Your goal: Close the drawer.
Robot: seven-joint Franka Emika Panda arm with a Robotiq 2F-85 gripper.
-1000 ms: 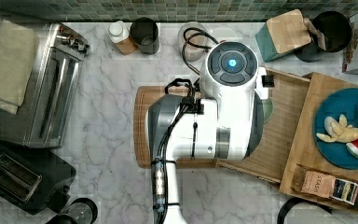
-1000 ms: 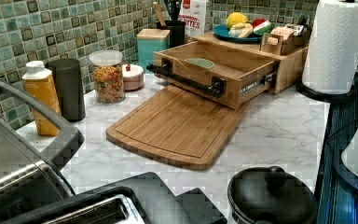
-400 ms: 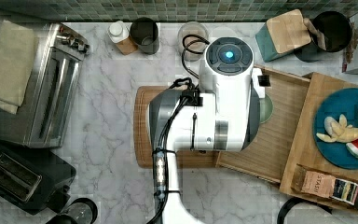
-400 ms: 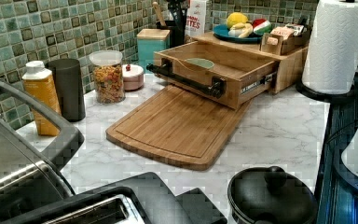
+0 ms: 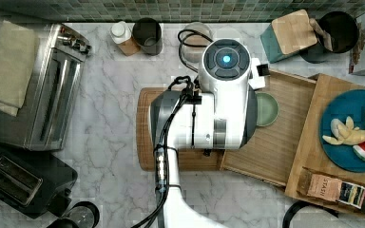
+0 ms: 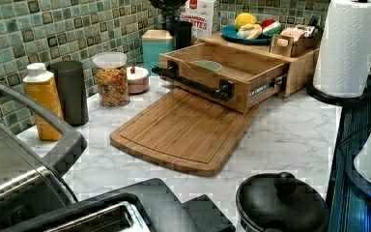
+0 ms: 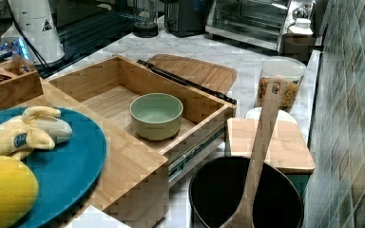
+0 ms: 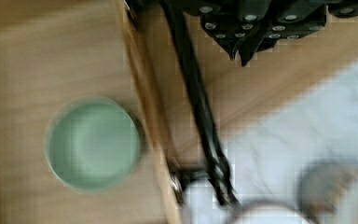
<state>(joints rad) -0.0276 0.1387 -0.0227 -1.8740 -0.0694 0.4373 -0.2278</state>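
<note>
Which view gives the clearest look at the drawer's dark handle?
The left view: the handle runs unobstructed along the open drawer front. The right view shows it from behind, over the front wall. The wrist view shows it blurred. In the top view the arm covers it.

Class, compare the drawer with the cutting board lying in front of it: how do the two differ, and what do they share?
The drawer has raised walls; the cutting board is a flat slab. The drawer carries a dark handle on its front; the cutting board has only a groove near its edge. The drawer holds a green bowl; the cutting board lies bare. Both are light wood.
</note>
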